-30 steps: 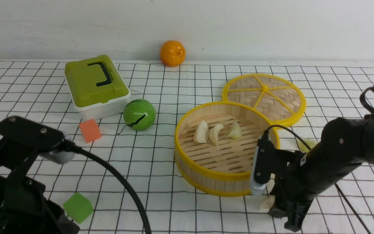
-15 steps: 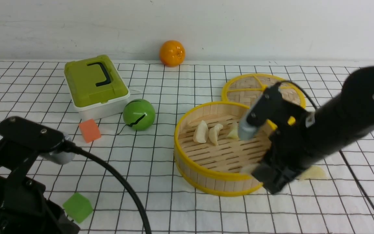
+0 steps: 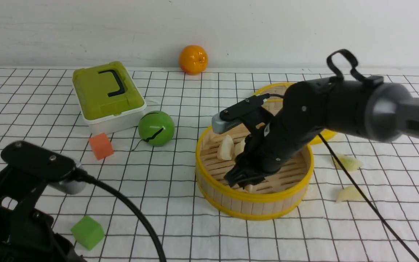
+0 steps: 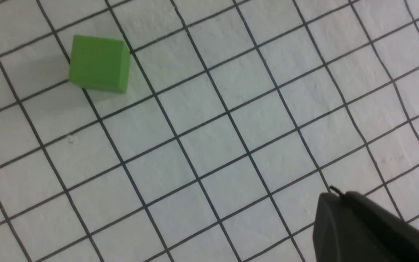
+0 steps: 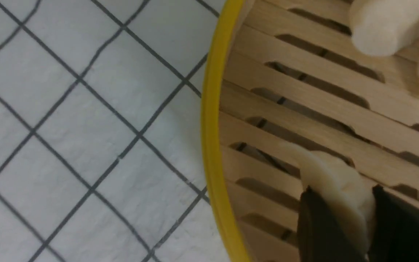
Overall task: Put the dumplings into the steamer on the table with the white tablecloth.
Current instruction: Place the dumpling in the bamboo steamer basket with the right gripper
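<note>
Held dumpling (image 5: 335,178): pinched between both fingers of right gripper (image 3: 245,181), low over the slats just inside the steamer wall that faces the near edge. Contact with the floor likely, not certain.

Resting dumplings (image 3: 226,147): two, side by side on the slats toward the far side. Anything behind the arm hidden.

Steamer (image 3: 231,204): upright on the white tablecloth (image 3: 180,109), in the right half of the table (image 3: 20,83), midway between near and far edges.

Loose dumplings (image 3: 347,162): two, on the cloth between steamer and right edge, well apart from the basket.

Cable (image 3: 369,203): trails from the right arm toward the near-right corner, passing between those two.

Lid (image 3: 326,136): flat behind the steamer, mostly masked by the arm.

Left gripper (image 4: 362,229): one dark part in view near the near-left corner, close to the green cube (image 4: 98,63). Fingers together.

Risks, as judged:
- on release, piece clings to a pad and lifts back out
- on withdrawal, wrist clips the yellow rim and shoves the basket
- cable sweeps the loose pair toward the right edge
</note>
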Tool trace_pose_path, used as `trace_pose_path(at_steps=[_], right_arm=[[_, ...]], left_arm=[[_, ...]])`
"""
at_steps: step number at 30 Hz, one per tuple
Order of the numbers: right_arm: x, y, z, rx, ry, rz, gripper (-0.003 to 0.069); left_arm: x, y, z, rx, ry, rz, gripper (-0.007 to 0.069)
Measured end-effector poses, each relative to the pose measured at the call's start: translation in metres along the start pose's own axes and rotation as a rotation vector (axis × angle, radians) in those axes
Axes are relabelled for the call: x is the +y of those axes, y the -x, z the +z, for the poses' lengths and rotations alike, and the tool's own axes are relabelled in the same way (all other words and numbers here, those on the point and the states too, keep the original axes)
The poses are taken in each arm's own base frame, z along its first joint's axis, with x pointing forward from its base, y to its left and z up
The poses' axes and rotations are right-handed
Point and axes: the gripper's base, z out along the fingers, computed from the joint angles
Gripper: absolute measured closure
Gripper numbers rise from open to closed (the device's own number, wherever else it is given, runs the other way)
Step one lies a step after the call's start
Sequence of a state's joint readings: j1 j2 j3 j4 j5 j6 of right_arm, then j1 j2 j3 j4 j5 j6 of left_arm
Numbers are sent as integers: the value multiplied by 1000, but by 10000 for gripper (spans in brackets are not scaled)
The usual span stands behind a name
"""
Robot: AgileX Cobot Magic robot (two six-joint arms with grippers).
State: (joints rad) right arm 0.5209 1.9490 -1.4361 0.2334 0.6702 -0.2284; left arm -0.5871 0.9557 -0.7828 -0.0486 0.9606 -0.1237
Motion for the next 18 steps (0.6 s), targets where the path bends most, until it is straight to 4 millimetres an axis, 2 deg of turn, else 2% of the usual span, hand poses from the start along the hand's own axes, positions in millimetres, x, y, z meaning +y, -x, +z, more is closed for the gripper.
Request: trace_pose_path(at_steps=[4,6,10,13,15,18], right_arm=[[-7,8,17,12,-47,27,474],[-9,8,20,25,-67,38,438],[-11,4,19,83,-91,40,288],[-11,5,4,147,-106,24,158],[-13,6,-11,179,-116,19,116],[-21,7,-48,199,-159,15,95]], left_arm=[[0,-1,1,0,0,0,629],[0,-1,1,0,0,0,628],[0,0,1,-2,0,0,625],[0,1,1,-14,-2,0,625],[0,1,1,-16,-2,0,624],[0,1,1,-17,-2,0,623]])
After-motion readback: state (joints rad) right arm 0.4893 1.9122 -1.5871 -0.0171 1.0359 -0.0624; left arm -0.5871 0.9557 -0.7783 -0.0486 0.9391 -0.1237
